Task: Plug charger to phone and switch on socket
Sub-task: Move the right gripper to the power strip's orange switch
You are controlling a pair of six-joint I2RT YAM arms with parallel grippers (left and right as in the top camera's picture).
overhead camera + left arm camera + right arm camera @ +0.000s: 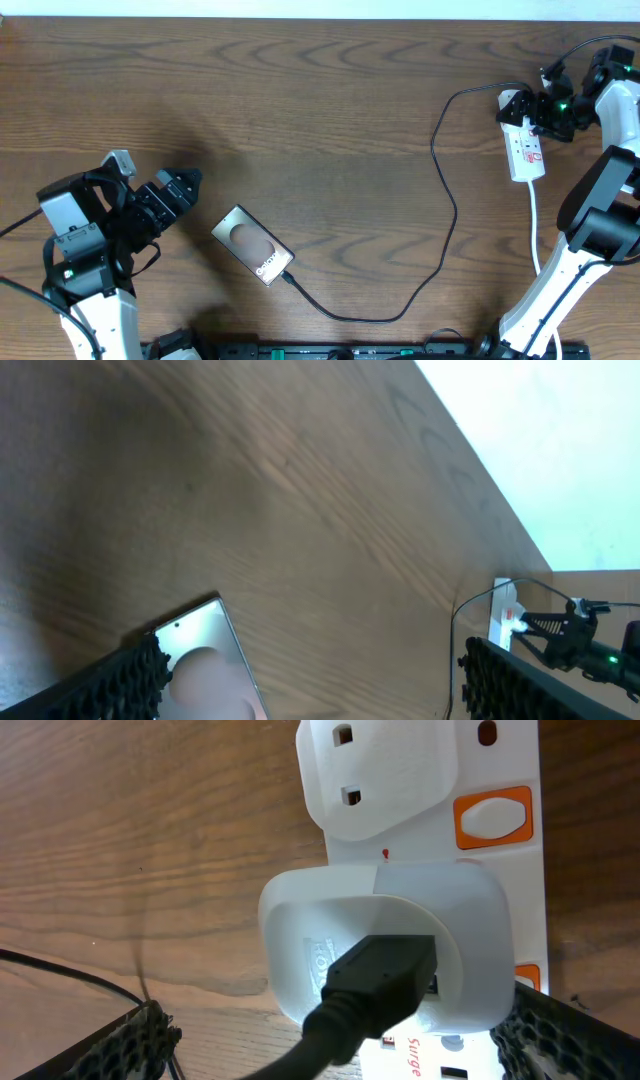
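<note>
Overhead: charger [375, 980] tip seemingly seated in phone [253, 245], just ahead of open, empty left claw [188, 183]. Right claw [537, 115], jaws spread, over socket [527, 150]; switching apparently remains.

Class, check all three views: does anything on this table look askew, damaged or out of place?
Nothing damaged or spilled. The phone lies diagonally on the table, and the charger cable loops loosely over to the power strip, where its white adapter looks seated.
</note>
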